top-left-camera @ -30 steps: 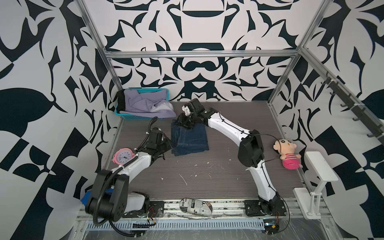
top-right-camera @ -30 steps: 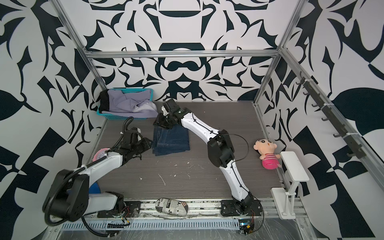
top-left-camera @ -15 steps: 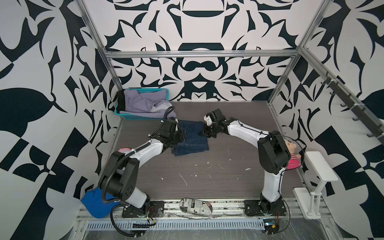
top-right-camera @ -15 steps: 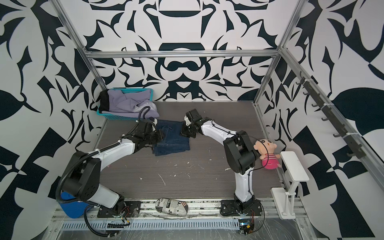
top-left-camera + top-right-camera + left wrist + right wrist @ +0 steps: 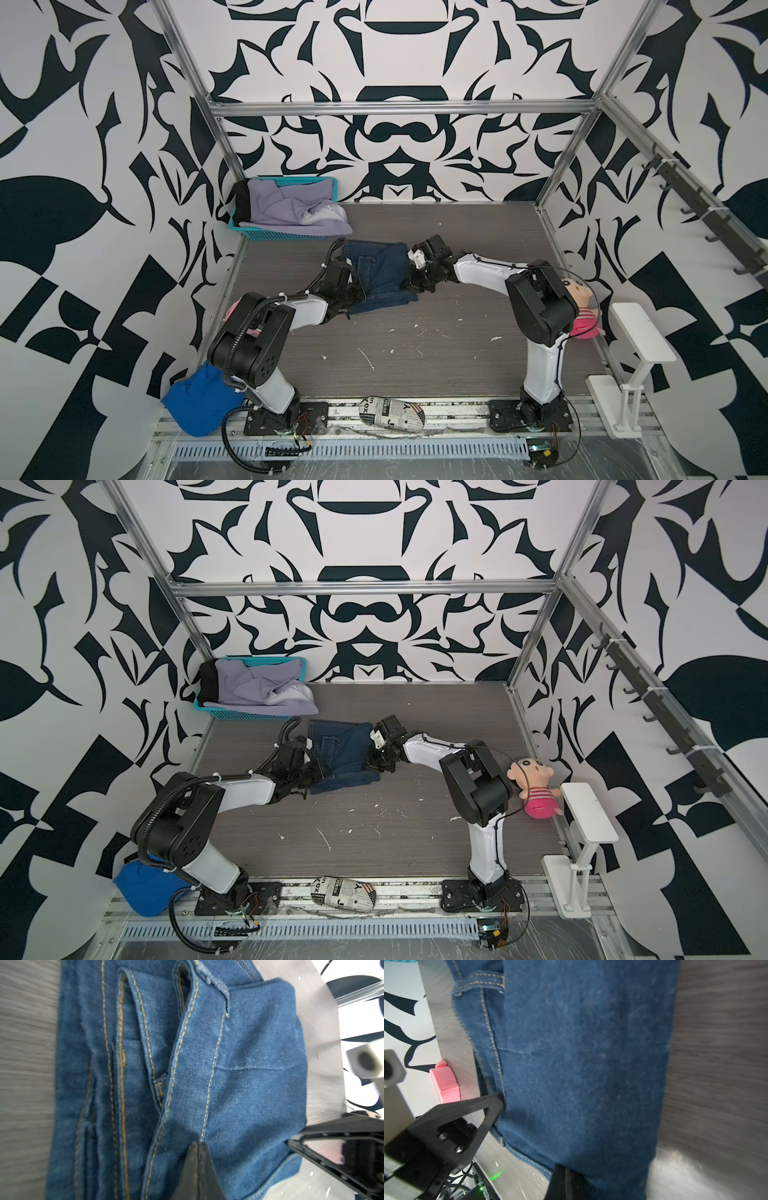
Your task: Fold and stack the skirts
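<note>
The grey table [image 5: 457, 353] is seen under everything. Far out past the left gripper [image 5: 197, 1159], a teal basket [image 5: 286, 236] is set in the corner. The lavender skirt [image 5: 286, 208] and the black skirt [image 5: 241, 203] are heaped in it (so those two are likely not folded yet).

The denim skirt [image 5: 382, 270] is found on the table, right between the two grippers. It is reached to the right of the left gripper and to the left of the right gripper [image 5: 564, 1176]. Its long way seems to run away from both arm bases, toward the back wall, so it is held across its short way.

Both grippers are squeezed tight on the denim. One side edge is pinched by the left one, near a yellow-stitched seam. The other side edge is pinched by the right one. Part of the cloth looks lifted and doubled over between them.

A fold is judged to be in hand. Neither arm is nearer, since the skirt is touched by both. For the next move, both edges would need to be carried the same way together, or the cloth could be twisted.
</note>
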### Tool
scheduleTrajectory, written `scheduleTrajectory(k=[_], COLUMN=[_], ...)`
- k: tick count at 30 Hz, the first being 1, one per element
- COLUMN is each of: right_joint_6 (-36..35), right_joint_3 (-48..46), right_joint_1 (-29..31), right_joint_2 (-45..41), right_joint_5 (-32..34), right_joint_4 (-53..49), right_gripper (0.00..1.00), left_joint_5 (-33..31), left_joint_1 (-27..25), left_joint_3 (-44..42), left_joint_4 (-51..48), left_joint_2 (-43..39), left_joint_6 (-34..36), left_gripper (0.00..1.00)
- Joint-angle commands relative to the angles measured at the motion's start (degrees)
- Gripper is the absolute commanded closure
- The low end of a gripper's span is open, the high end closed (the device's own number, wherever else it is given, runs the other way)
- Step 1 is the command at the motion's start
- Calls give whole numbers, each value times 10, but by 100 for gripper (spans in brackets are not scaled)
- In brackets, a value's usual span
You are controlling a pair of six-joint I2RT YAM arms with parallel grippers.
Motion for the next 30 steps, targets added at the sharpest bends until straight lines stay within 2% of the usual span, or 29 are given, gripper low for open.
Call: scheduleTrajectory(k=[1, 7, 11, 14, 20, 21, 22, 23, 24, 26, 27, 28, 30], right_joint_6=[-16, -36, -38, -31, -51, -51, -52, -53, -56, -58, -58, -57, -57], right_joint_3=[11, 78, 139, 187, 280, 282, 282, 283, 280, 275, 272, 269, 265], right_joint_1=[-4, -3, -20, -33, -33, -32, -32, -32, -32, -32, -32, -32, -32], right_joint_2=[2, -38, -30, 9, 90, 92, 92, 91, 90, 86, 84, 83, 84], right_joint_5=[-1, -2, -26, -29, 4, 6, 6, 12, 17, 21, 22, 23, 25], right_joint_4=[1, -63, -83, -95, -148, -147, -145, -147, -148, -148, -147, -145, -140], right_gripper=[100, 100, 100, 100, 100, 100, 100, 100, 100, 100, 100, 100, 100], left_joint_5=[-35, -61, -91, -58, -7, -12, -21, -32, -37, -56, -60, -59, -52], left_joint_1=[1, 2, 12, 31, 31, 31, 31, 31, 31, 31, 32, 32, 32], left_joint_3=[-4, 73, 100, 152, 238, 250, 254, 256, 254, 252, 256, 262, 267], left_joint_4=[-73, -161, -141, -147, -152, -164, -169, -170, -166, -164, -169, -174, -175], left_joint_2=[12, -62, -96, -52, 80, 91, 95, 95, 92, 88, 90, 94, 104], left_joint_6=[0, 48, 91, 103, 116, 123, 125, 126, 129, 129, 129, 132, 132], left_gripper=[100, 100, 100, 100, 100, 87, 61, 49, 49, 41, 43, 53, 65])
